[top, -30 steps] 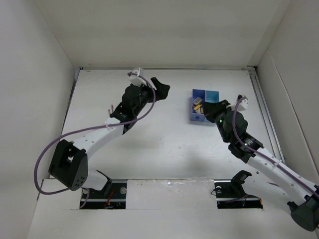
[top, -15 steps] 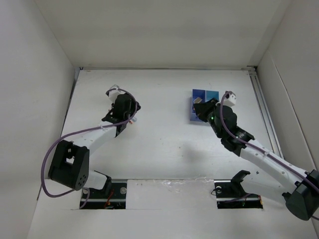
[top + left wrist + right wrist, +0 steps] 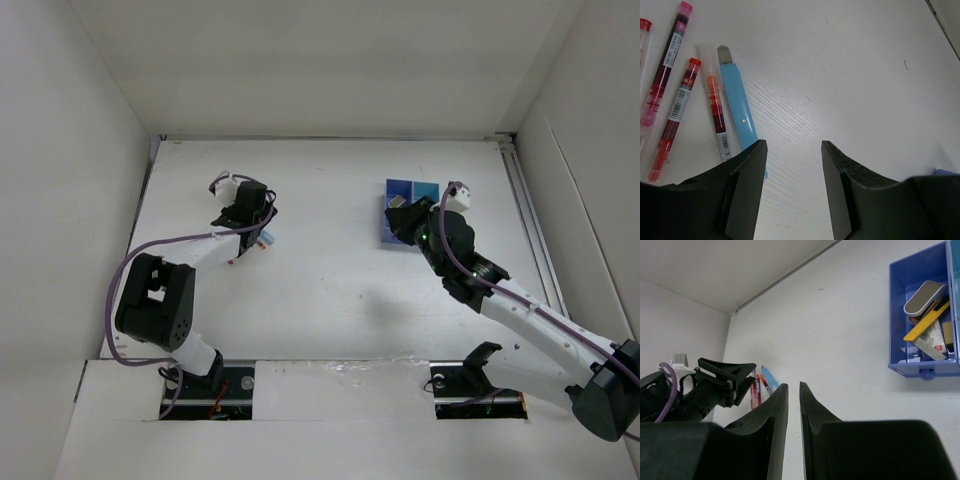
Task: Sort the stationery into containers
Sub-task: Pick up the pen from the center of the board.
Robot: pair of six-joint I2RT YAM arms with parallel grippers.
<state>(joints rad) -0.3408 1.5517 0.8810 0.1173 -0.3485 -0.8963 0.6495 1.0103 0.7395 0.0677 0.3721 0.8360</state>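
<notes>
Several thin red-and-white pens (image 3: 682,100) and a light blue utility knife (image 3: 737,107) lie side by side on the white table at the left; they also show in the top view (image 3: 252,246). My left gripper (image 3: 793,145) is open and empty, low over the table just right of the light blue utility knife; it also shows in the top view (image 3: 258,226). The blue compartment box (image 3: 897,315) holds a yellow-black piece (image 3: 927,321), a beige block (image 3: 922,297) and a white eraser. My right gripper (image 3: 793,385) is shut and empty, beside the box (image 3: 400,188) in the top view (image 3: 402,224).
White walls enclose the table on the left, back and right. A metal rail (image 3: 530,215) runs along the right edge. The left arm (image 3: 715,385) shows in the right wrist view, beside the pens (image 3: 760,385).
My left gripper has swung from the table's middle back to the left and down over the pens. My right gripper has shifted slightly by the box.
</notes>
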